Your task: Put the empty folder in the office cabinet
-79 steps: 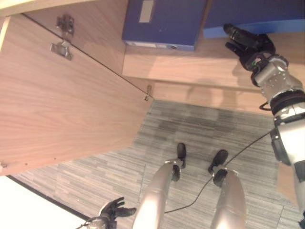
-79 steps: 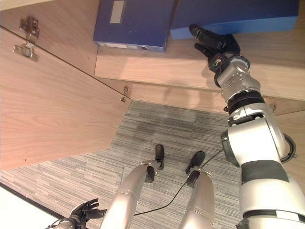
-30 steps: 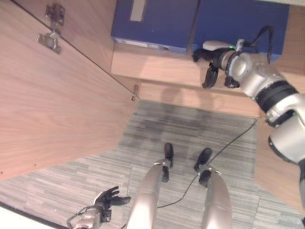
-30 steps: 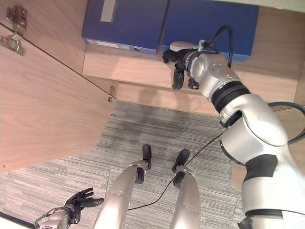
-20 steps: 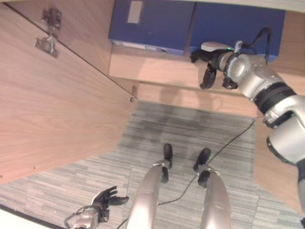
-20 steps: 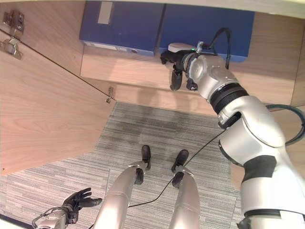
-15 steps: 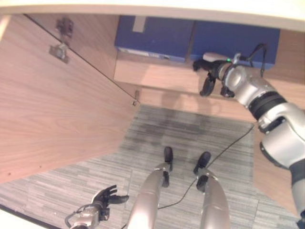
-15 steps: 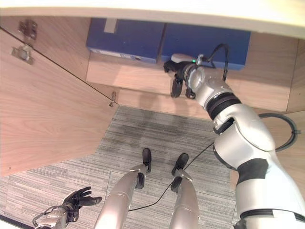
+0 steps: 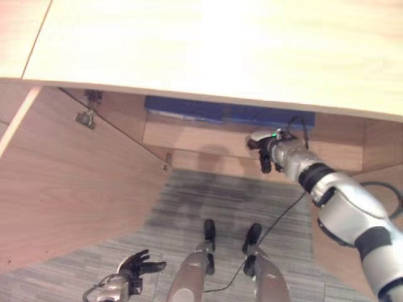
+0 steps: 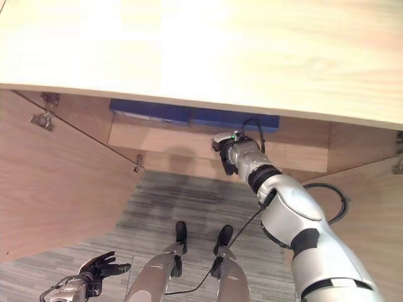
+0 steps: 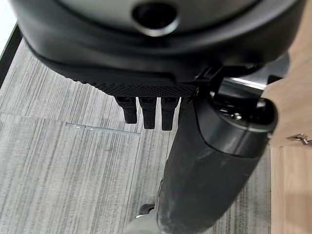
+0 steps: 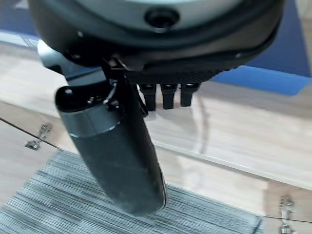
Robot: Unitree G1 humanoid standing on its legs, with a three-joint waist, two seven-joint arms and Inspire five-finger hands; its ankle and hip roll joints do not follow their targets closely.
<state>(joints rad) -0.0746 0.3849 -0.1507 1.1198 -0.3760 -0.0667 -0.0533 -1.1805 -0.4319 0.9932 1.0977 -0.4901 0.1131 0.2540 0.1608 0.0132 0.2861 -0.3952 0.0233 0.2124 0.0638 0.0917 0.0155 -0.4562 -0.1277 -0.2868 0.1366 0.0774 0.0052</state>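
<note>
On shelf (image 10: 189, 141): two blue folders (image 10: 151, 111); right hand (image 10: 225, 151) empty just before.

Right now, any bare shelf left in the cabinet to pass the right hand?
Bare shelf board runs in front of the two blue folders, and to their right toward the side wall. The back is crowded by the folders. The right hand hangs at the shelf's front edge.

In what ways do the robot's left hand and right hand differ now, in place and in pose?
The right hand is raised at the cabinet shelf, below the blue folders; the left hand hangs low over the carpet. The left hand's fingers spread open; the right hand's do too. Both hold nothing.
</note>
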